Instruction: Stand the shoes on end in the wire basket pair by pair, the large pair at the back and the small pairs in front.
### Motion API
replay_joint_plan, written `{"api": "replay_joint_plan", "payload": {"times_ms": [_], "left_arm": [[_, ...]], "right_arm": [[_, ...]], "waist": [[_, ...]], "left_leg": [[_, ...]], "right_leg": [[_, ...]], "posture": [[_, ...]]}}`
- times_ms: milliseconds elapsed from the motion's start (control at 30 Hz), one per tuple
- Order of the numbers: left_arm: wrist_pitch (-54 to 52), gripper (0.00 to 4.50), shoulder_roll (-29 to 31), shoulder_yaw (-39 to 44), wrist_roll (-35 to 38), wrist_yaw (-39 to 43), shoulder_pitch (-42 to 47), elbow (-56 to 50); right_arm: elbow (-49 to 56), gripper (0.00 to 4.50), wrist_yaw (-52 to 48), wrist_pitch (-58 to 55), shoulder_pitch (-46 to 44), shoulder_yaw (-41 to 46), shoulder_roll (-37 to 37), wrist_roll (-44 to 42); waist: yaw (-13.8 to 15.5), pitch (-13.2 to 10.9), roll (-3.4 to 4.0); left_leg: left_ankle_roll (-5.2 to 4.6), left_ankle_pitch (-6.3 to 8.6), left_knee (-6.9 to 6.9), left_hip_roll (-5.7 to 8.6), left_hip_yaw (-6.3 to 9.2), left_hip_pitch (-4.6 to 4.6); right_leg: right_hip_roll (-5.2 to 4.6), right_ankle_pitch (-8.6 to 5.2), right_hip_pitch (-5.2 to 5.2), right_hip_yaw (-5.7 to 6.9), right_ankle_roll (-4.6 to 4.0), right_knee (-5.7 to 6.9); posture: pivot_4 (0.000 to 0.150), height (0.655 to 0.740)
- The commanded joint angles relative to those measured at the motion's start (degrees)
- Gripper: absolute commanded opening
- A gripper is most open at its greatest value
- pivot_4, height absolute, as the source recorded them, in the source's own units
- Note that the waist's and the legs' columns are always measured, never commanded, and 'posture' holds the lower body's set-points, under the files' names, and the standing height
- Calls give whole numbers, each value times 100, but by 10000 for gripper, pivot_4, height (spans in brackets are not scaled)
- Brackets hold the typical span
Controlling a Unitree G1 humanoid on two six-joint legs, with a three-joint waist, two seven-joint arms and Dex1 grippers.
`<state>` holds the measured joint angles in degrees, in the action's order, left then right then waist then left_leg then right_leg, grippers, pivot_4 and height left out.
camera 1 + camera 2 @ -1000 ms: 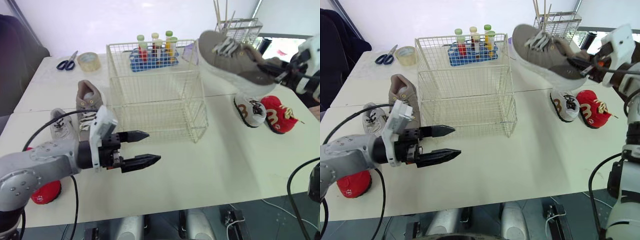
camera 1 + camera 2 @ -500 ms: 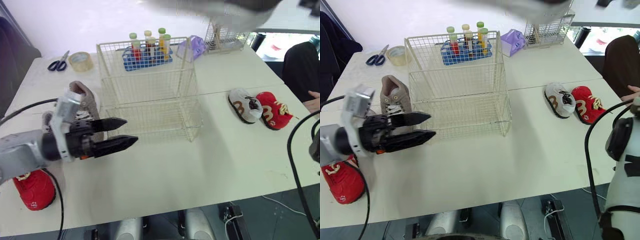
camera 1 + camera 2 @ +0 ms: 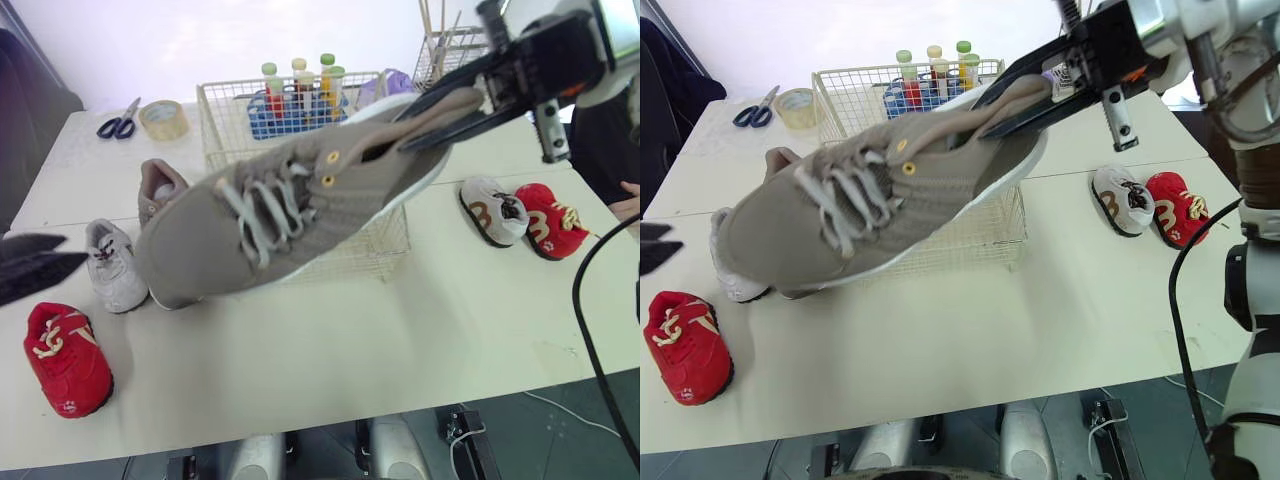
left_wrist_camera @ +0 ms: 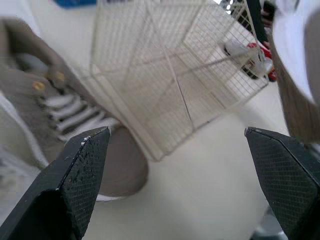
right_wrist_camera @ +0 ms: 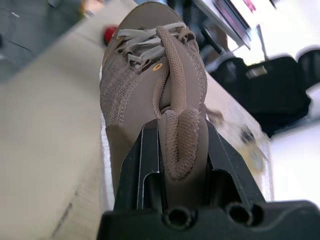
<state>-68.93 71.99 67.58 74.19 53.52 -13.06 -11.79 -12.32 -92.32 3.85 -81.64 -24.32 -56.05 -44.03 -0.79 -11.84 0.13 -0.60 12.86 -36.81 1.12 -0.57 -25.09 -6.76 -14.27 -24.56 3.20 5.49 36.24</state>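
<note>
Your right gripper [image 5: 177,135] has the large taupe lace-up sneaker [image 3: 290,215] pinched by its heel collar, one black finger on each side. It holds the sneaker in the air in front of the cream wire basket [image 3: 228,95], toe lower than heel and aimed towards the tabletop's left front corner. To stand it well, I'd carry it over the basket's rim to the rear wall and tip the toe straight down. Lower until the toe takes the weight before you loosen. Leave room alongside for its mate, the second taupe sneaker [image 3: 158,183] lying near the tabletop's left edge, and mind the loose laces on the wire. Your left gripper [image 4: 175,132] hangs by the left edge, fingers spread wide, holding nothing.

What shows of the basket holds no shoes, though the raised sneaker hides part of it. Behind it, by the back edge, a blue rack [image 3: 262,118] carries capped tubes [image 3: 327,72]. Near the back right corner a small metal wire rack [image 3: 445,55] holds thin sticks [image 3: 428,20].
</note>
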Motion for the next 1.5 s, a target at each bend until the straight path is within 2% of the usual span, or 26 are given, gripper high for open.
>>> {"api": "replay_joint_plan", "payload": {"times_ms": [33,167,233,433,667,833,1167,1500], "left_arm": [[273,45000,574,-533,589,183,1016,156],[337,45000,947,-1960,1394,401,1934,-309],[238,45000,1067,-2597,1883,555,2243,-516],[147,45000,990,-3849,2359,737,2959,-809],[199,45000,326,-5621,1255,707,3933,-1234],[331,45000,118,-5969,395,1116,4468,-849],[423,45000,230,-5819,-374,1932,4784,-285],[-200,45000,-394,-5895,424,1577,4783,-947]], "right_arm": [[164,2990,-18,432,-424,-348,-216,-624],[167,2990,-18,771,-677,-844,-278,-812],[14,2990,-18,959,-854,-1039,-236,-737],[63,2990,-18,1083,-1025,-1393,-284,-780],[320,2990,-18,903,-1082,-1273,-178,-968],[503,2990,-18,710,-1074,-1146,-399,-1136],[699,2990,-18,480,-1006,-1026,-664,-1336],[598,2990,-18,574,-1063,-1027,-547,-1338]], "waist": [[18,-1,-9],[-15,0,-10],[-23,-1,-10],[-39,-2,-11],[10,-4,-20],[2,-6,-26],[-8,-6,-26],[-2,-7,-28]], "left_leg": [[6,3,-4,0,3,-2],[11,9,-11,7,3,-16],[-1,2,-12,6,-2,-29],[-1,0,-6,-6,-17,-34],[-5,-1,-38,-3,-48,-32],[-7,-1,-55,-2,-55,-31],[-8,-1,-52,-4,-58,-29],[-9,-1,-58,-4,-56,-28]], "right_leg": [[0,0,0,1,-1,0],[-8,5,-4,-6,4,-5],[-7,24,2,-11,35,-3],[5,38,-22,-17,57,19],[3,38,-19,-27,59,48],[2,37,-21,-31,60,71],[5,35,-33,-46,63,85],[4,36,-33,-58,64,89]], "posture": [[1500,7400],[1500,7400],[1500,7400],[1500,7400],[1500,7400],[1500,7400],[1500,7400],[1500,7400]]}}
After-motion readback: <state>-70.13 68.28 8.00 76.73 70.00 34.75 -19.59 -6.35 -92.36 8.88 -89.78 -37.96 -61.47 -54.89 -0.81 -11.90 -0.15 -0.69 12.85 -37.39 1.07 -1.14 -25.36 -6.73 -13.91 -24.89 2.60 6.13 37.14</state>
